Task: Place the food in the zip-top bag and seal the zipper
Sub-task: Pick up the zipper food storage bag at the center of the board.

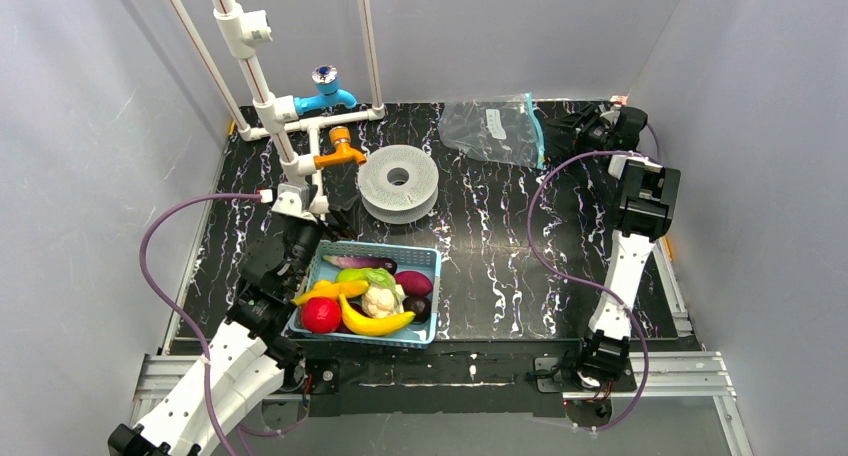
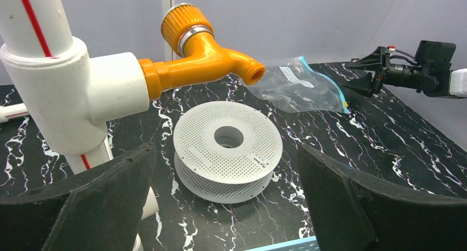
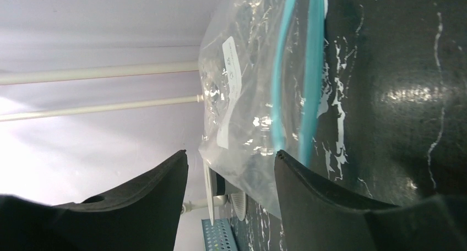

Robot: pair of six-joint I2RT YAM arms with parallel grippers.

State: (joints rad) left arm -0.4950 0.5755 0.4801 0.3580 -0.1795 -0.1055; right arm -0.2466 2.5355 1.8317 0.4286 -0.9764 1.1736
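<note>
The zip-top bag lies flat and empty at the back of the table, its teal zipper on the right edge. My right gripper is open right at that edge. In the right wrist view the bag and zipper fill the space ahead of the open gripper, with a bag corner reaching between the fingers. The food sits in the light-blue basket: banana, apple, cauliflower, eggplant. My left gripper is open and empty beyond the basket's far left corner.
A white perforated spool lies between basket and bag; it also shows in the left wrist view. White pipes carry an orange tap and a blue tap at the back left. Grey walls enclose the table.
</note>
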